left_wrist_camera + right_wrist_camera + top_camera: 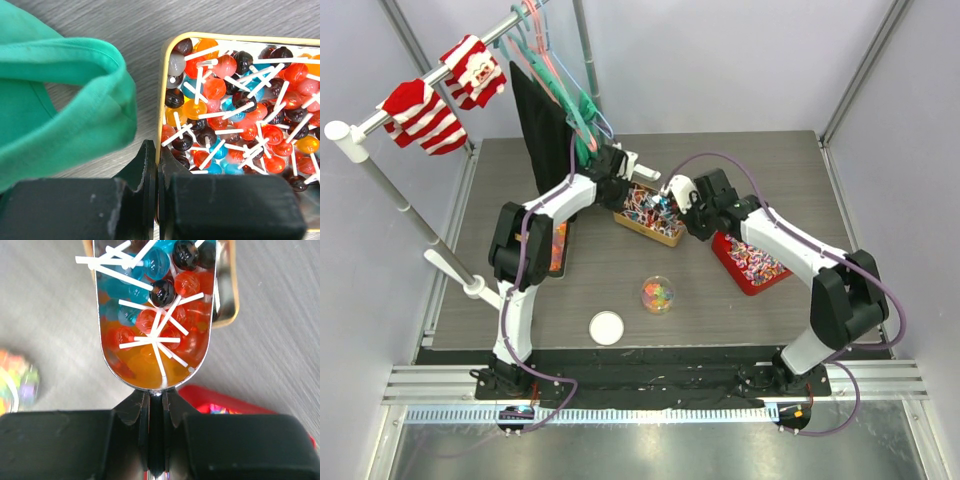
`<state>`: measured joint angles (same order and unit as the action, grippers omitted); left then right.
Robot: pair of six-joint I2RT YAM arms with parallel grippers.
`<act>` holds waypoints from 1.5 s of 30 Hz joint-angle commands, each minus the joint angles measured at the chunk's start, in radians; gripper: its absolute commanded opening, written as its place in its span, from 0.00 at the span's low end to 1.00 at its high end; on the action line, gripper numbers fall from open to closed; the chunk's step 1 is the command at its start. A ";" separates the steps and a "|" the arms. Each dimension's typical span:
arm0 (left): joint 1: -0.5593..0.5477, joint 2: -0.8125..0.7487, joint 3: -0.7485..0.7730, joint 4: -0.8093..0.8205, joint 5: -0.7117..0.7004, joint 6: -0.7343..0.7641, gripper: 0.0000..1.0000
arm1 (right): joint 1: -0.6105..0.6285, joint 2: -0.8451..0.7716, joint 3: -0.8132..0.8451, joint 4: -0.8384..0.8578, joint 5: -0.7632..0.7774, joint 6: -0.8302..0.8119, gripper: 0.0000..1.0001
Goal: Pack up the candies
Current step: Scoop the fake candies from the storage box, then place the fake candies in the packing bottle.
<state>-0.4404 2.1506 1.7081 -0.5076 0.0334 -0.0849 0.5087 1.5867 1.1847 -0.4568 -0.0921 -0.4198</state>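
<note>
A yellow tray (650, 233) at the table's middle back holds many round candies on white sticks (225, 100), red, orange, blue and dark. My left gripper (156, 150) is shut on that tray's rim (161, 90) at its far left end (625, 172). My right gripper (156, 395) is shut on the handle of a silver scoop (145, 372). The scoop is loaded with stick candies (161, 292) and sits over the tray's right end. In the top view the right gripper (672, 195) is at the tray's right side. A small clear cup (657, 294) holds colourful candies.
A red tray (750, 262) of wrapped sweets lies right of the yellow tray. A white lid (606, 327) lies near the front edge. A black cloth (535, 120), green hangers with cloth (55, 110) and a rail with striped socks (425, 115) stand at back left.
</note>
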 commanded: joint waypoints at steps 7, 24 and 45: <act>0.017 0.025 0.070 0.014 0.023 0.031 0.00 | 0.111 -0.198 -0.056 -0.304 -0.040 -0.209 0.01; 0.017 0.011 0.041 0.026 0.023 0.040 0.00 | 0.266 -0.212 -0.040 -0.557 0.058 -0.324 0.01; 0.019 -0.009 0.035 0.027 0.010 0.047 0.00 | 0.398 -0.094 0.036 -0.680 0.275 -0.313 0.01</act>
<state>-0.4297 2.1994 1.7203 -0.5285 0.0338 -0.0418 0.9031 1.4860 1.1763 -1.1084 0.1257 -0.7338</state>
